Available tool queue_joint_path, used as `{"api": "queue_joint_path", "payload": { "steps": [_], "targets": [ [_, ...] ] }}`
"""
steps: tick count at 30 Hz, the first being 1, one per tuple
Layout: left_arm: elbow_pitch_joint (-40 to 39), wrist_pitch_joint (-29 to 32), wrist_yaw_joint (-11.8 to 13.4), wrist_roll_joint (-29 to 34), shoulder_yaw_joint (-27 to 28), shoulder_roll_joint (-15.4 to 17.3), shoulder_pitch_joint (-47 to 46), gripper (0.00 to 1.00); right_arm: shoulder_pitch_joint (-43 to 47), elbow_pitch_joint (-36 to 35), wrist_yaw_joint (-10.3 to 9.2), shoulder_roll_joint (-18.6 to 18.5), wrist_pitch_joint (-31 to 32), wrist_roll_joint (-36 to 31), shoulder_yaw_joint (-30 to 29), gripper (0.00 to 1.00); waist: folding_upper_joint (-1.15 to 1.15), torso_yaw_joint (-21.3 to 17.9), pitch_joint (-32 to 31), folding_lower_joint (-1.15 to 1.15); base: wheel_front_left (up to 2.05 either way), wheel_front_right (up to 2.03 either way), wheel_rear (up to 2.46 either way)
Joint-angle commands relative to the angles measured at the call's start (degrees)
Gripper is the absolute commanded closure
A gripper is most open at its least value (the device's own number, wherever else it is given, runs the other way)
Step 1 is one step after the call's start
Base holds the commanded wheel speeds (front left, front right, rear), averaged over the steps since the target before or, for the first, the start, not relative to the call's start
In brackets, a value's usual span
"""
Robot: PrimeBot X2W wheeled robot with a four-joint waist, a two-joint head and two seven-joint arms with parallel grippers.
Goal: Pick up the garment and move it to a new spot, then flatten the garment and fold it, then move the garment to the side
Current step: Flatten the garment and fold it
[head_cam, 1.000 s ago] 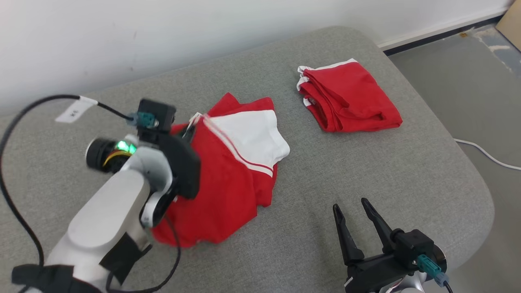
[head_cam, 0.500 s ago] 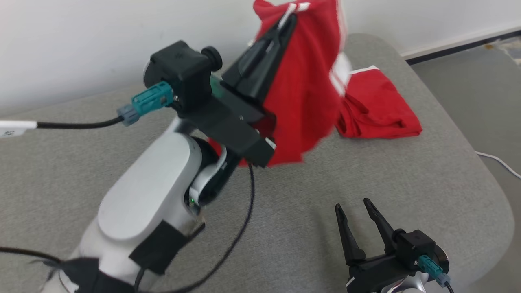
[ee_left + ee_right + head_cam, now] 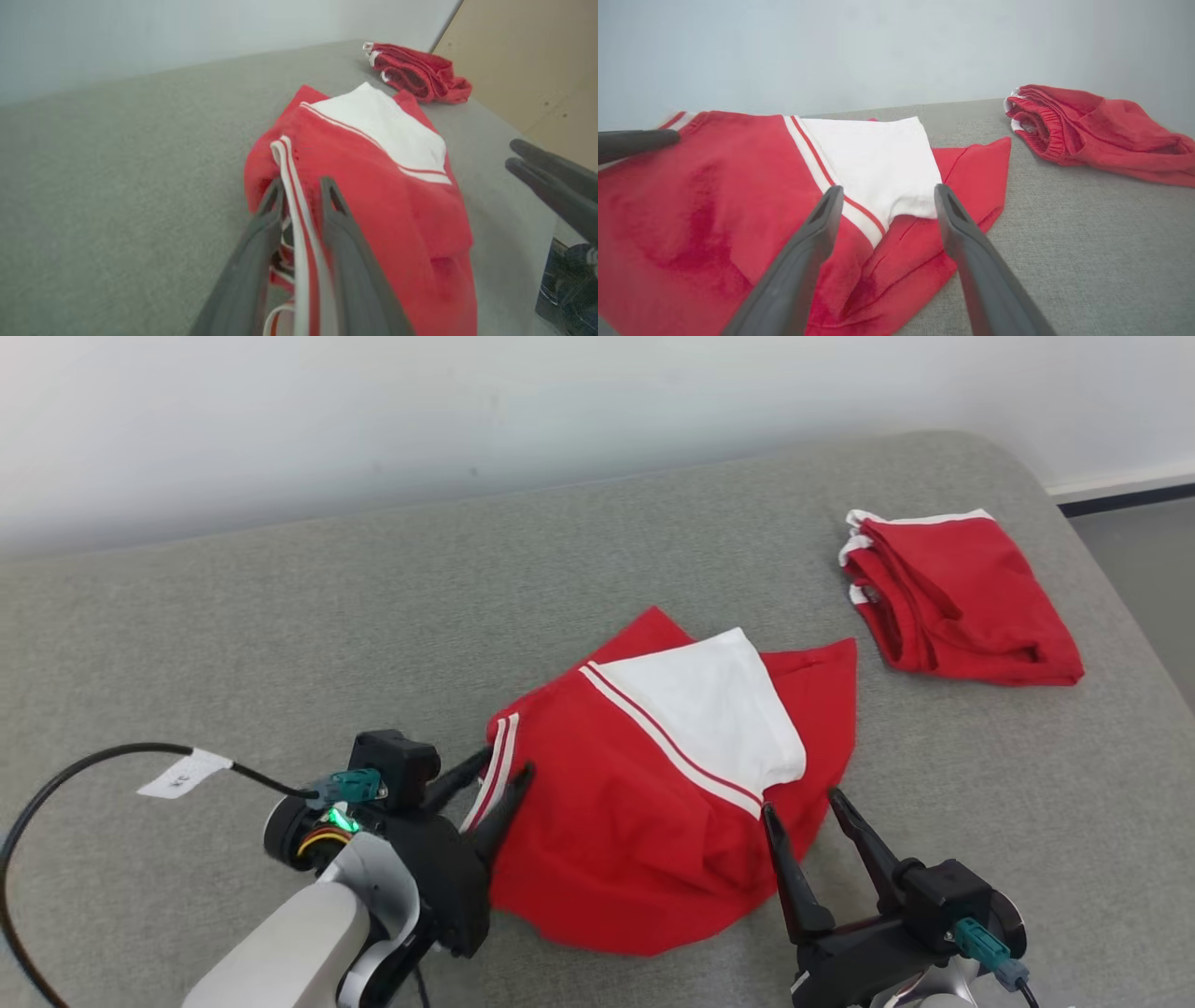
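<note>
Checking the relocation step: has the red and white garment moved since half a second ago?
Yes. The garment then hung from the left gripper in front of the folded red pile; now it lies down on the grey cushion, left of that pile.

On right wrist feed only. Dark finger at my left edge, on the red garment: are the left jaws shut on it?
Observer: No. Left wrist view has the left gripper with jaws parted, and the white-striped hem of the garment runs between them.
Operator: How much room is there past the folded red one on my right?
Observer: Little. In the head view the folded red garment sits close to the right edge of the grey cushion.
</note>
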Motion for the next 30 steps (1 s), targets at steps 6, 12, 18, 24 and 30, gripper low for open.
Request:
{"api": "queue_joint_path", "payload": {
  "steps": [6,12,18,24,30],
  "targets": [
    [-1.3,6.0,0.1,-1.5,0.4,1.6,-3.7,0.00,-0.4,-0.2,-0.13,-0.4,0.1,-0.2,-0.1,0.00,0.00,0.7,0.1,0.00,0.00,0.00,0.00],
    [-3.8,17.6,0.7,-1.3,-1.3,2.0,-11.4,0.00,-1.1,-0.3,-0.13,-0.3,0.2,0.3,0.8,0.00,0.00,-1.6,1.6,0.00,0.00,0.00,0.00],
    [1.3,26.7,1.4,-1.0,-4.0,0.2,-17.2,0.00,-2.1,-0.5,-0.13,0.0,0.0,0.8,1.5,0.00,0.00,-6.4,4.7,0.00,0.00,0.00,0.00],
    [7.6,28.8,1.5,-0.9,-4.2,-1.2,-20.7,0.00,-2.0,-0.2,-0.13,0.4,-0.4,1.0,1.0,0.00,0.00,-10.6,7.3,0.00,0.00,0.00,0.00],
    [11.1,29.9,0.9,-1.1,-4.7,-1.8,-22.2,0.05,-2.0,0.2,-0.14,0.6,-0.5,1.3,1.2,0.00,0.00,-12.5,8.0,0.00,0.00,0.00,0.00]
  ]
}}
